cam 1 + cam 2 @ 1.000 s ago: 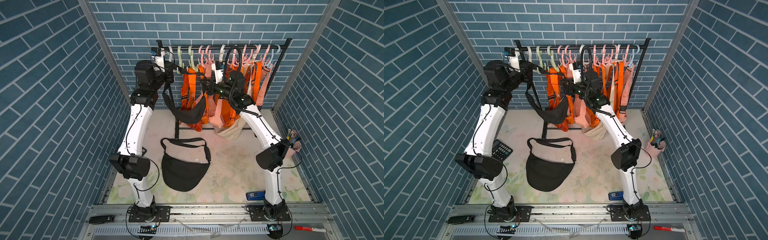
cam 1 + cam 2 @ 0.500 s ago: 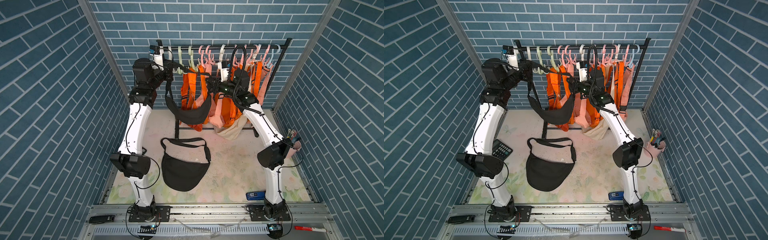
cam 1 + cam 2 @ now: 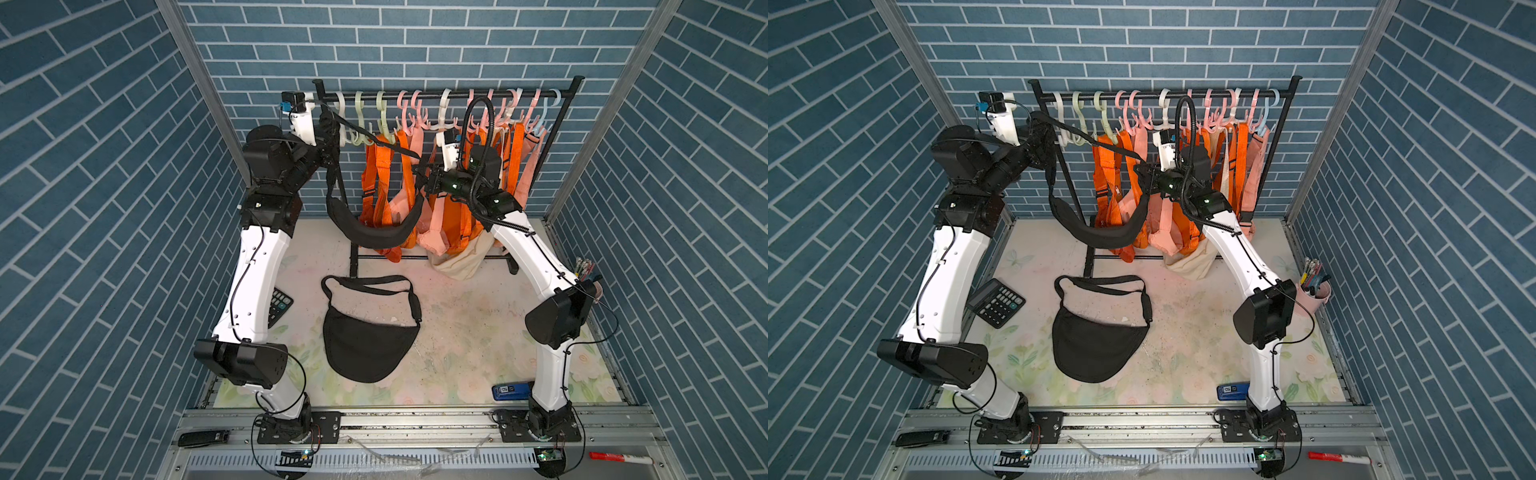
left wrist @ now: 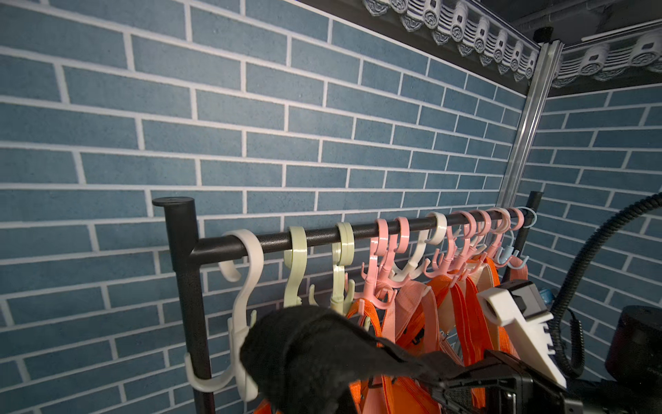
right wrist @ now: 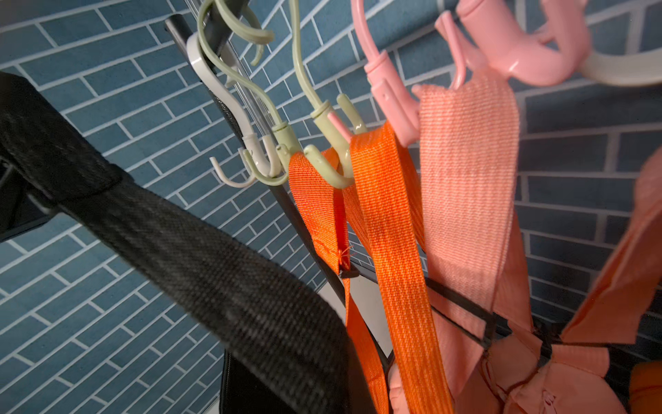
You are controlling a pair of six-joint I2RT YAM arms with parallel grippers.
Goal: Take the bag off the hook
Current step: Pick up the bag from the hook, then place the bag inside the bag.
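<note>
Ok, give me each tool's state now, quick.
Left tool: closed, holding the black bag strap.
Right tool: closed, holding the same strap further along.

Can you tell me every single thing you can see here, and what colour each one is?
lifted black bag: one, black, in the air before the rack
flat black bag: one, black, lying on the table
rack: one, black, at the back
hooks: many, white, green, pink, blue, on the rack's rail
hanging bags: several, orange, pink, cream, on the rack
calculator: one, black, table's left side
pen cup: one, pink, table's right edge
blue gadget: one, blue, table's front right
marker: one, red, front ledge
black gadget: one, black, front ledge
left arm, right arm: two, white and black
left jaws, right jaws: black, both shut on the lifted black bag's strap
</note>
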